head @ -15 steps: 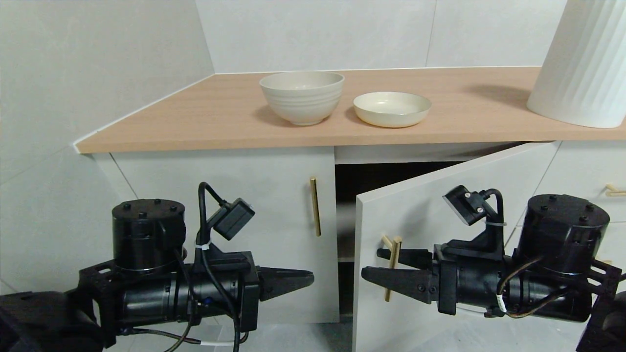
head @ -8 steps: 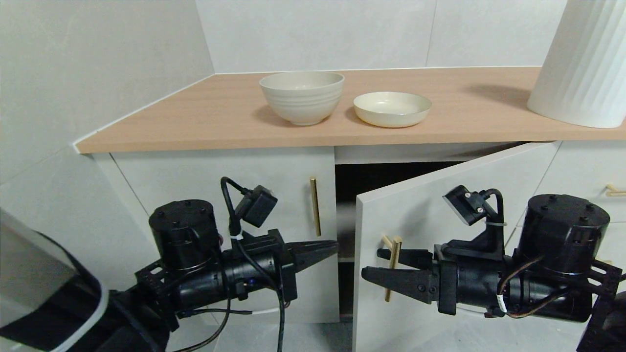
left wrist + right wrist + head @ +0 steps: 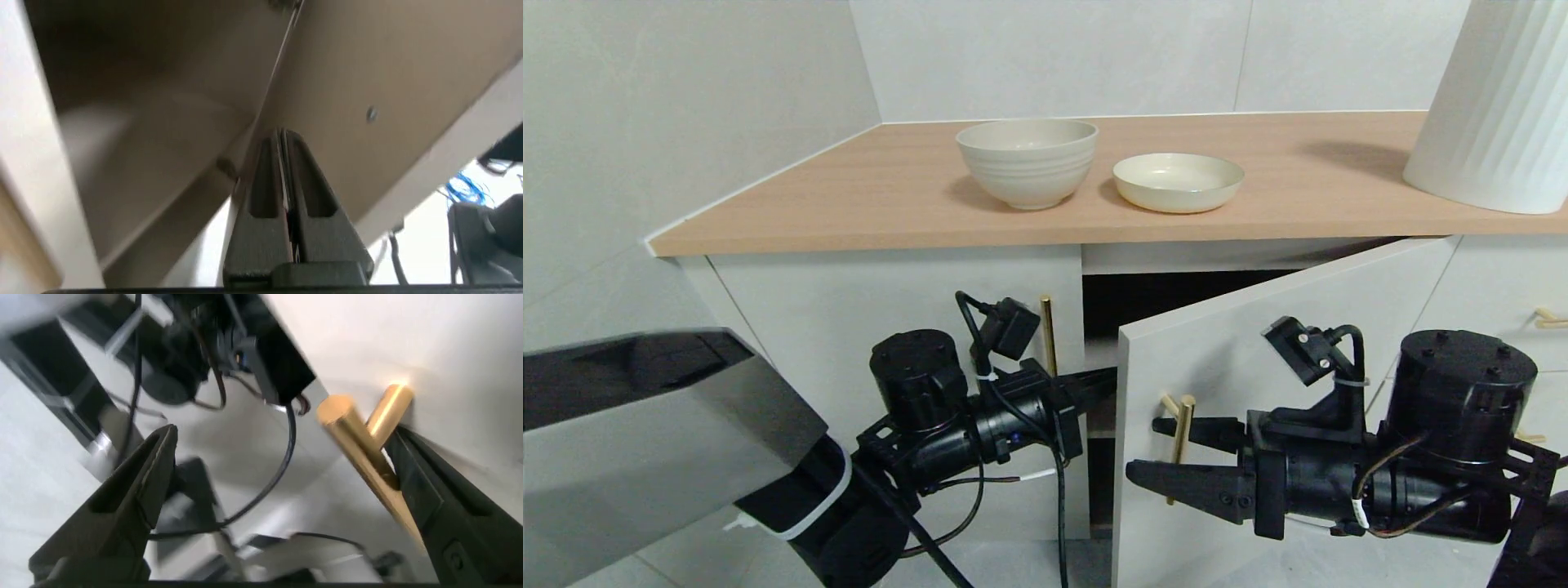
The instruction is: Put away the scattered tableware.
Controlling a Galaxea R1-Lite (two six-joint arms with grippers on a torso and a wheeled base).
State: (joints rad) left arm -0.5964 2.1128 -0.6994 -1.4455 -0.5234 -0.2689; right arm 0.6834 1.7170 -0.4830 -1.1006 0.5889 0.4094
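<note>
A cream ribbed bowl (image 3: 1027,162) and a shallow cream dish (image 3: 1178,181) stand side by side on the wooden countertop (image 3: 849,204). Below them the right cabinet door (image 3: 1258,327) hangs partly open. My left gripper (image 3: 1098,381) is shut, and its tip pokes into the dark gap at that door's free edge. In the left wrist view the left gripper (image 3: 283,139) points into the cabinet with its fingers pressed together. My right gripper (image 3: 1164,452) is open, straddling the door's gold handle (image 3: 1178,445). The right wrist view shows the handle (image 3: 368,445) close to one finger (image 3: 441,514).
A tall white ribbed vessel (image 3: 1494,106) stands at the counter's right end. The closed left door carries a vertical gold handle (image 3: 1049,343). Another gold handle (image 3: 1547,317) sits on the cabinet further right. Tiled walls close in the left side and the back.
My left arm has swung forward and to the right, bringing its shut gripper up to the gap at the open door's edge. The right gripper has sunk very slightly by the handle.
</note>
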